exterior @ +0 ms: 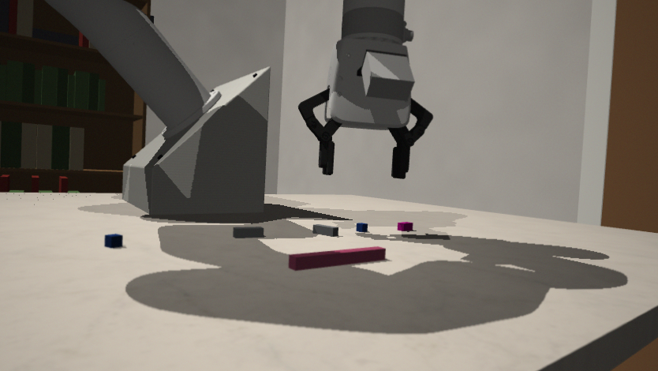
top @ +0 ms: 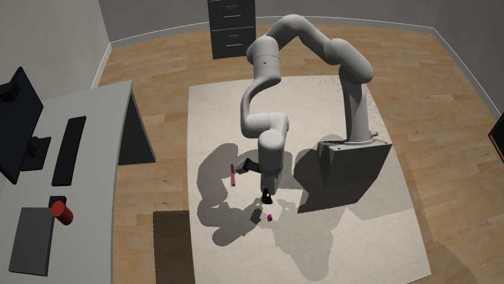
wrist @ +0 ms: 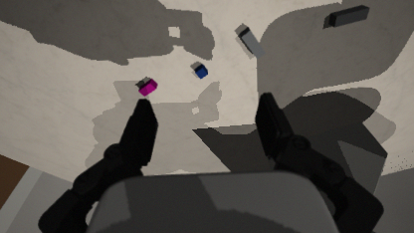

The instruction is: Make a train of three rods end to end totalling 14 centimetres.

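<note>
My gripper [exterior: 362,161] hangs open and empty well above the table, over the row of small rods; it also shows in the wrist view [wrist: 206,119]. A long pink rod [exterior: 337,257] lies flat nearest the camera and also shows in the overhead view [top: 232,175]. Behind it lie two grey rods [exterior: 248,231] [exterior: 325,229], a blue rod [exterior: 361,226] and a magenta rod [exterior: 405,226]. A second blue rod [exterior: 113,240] sits far left. In the wrist view the magenta rod [wrist: 147,87], blue rod [wrist: 200,71] and both grey rods [wrist: 251,41] [wrist: 346,16] lie apart.
The robot's grey base block [exterior: 202,151] stands on the table behind the rods. The table's edge [exterior: 607,341] runs at the lower right. A desk with monitor, keyboard and red cylinder [top: 62,213] stands to the left of the table.
</note>
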You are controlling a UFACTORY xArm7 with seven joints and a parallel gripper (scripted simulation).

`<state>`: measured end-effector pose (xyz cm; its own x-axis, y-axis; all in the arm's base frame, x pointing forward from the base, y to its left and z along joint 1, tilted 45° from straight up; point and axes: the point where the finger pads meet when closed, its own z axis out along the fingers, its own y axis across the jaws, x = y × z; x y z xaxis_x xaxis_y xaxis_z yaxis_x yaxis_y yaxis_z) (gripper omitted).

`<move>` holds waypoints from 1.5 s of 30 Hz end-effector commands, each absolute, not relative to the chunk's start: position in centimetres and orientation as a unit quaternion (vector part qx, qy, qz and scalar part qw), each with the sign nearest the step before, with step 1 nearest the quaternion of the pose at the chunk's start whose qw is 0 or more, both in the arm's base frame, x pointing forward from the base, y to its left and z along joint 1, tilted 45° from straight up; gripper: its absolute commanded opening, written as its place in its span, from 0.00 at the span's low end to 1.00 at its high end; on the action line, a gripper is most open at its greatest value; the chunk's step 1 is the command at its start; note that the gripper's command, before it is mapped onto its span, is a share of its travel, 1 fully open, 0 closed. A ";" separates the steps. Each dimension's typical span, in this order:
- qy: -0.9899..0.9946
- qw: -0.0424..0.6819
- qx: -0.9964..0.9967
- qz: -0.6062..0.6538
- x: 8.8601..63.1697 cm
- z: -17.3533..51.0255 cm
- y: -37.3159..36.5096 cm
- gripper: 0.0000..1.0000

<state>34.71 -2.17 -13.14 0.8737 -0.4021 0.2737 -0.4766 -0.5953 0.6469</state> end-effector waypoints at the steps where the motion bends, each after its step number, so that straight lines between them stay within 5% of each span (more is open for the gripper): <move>1: -0.318 0.370 0.869 0.086 34.9 -13.7 -1.4 1.00; 45: -0.686 0.287 0.619 0.252 35.3 -17.1 2.0 1.00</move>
